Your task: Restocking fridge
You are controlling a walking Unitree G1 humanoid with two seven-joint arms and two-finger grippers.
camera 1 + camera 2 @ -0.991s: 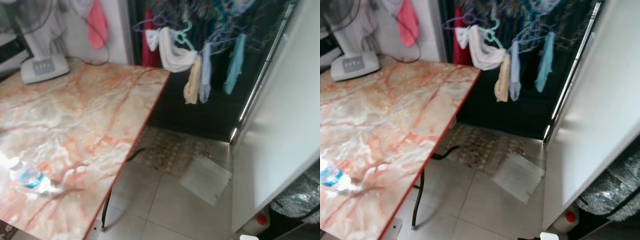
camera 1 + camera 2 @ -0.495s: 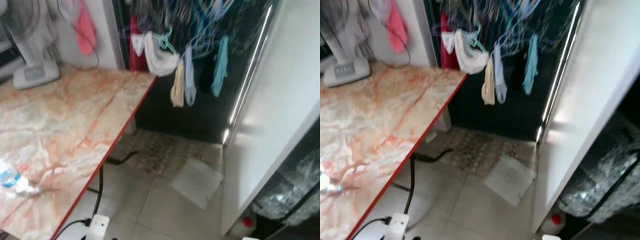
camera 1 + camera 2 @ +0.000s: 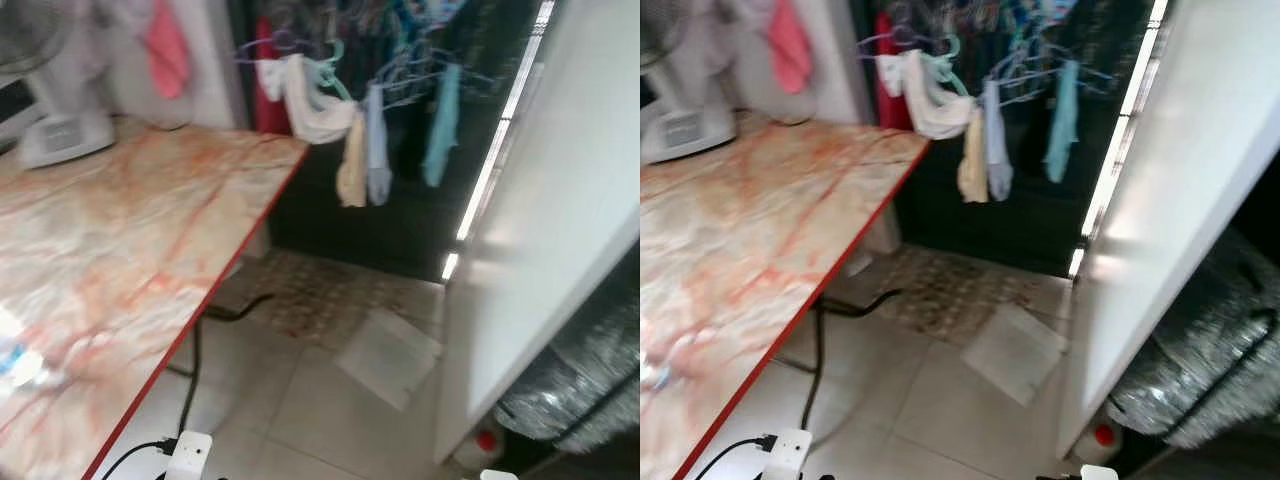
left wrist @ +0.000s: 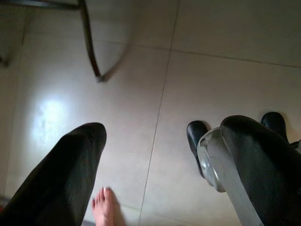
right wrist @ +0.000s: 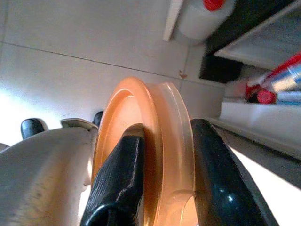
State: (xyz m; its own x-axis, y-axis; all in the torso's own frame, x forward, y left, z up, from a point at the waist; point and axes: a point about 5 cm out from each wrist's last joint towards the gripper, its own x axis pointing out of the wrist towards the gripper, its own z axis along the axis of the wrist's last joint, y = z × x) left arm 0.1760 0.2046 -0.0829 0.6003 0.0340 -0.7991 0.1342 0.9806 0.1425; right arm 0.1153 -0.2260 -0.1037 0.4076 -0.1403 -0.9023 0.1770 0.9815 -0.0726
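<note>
Marble-patterned bench [image 3: 120, 240] stands left of the white fridge door [image 3: 560, 230], pale tiled floor [image 3: 300, 400] between them. Right end effector [image 5: 164, 188] clamps an orange lid [image 5: 141, 155] above the floor near the fridge; left end effector [image 4: 155, 169] hangs spread wide.

Marble-topped table [image 3: 120, 230] on pale tiled floor [image 3: 290, 400].

This is a lived-in home, a utility corner by the fridge. Laundry [image 3: 320, 95] hangs on plastic hangers in a dark doorway just beyond the far end of a marble-patterned bench [image 3: 110, 250] with a red edge. A white desk fan [image 3: 55, 125] stands on the bench's far corner. A patterned mat [image 3: 320, 300] lies on the tiled floor [image 3: 300, 420] beside the bench, between it and the white fridge door [image 3: 550, 230].
</note>
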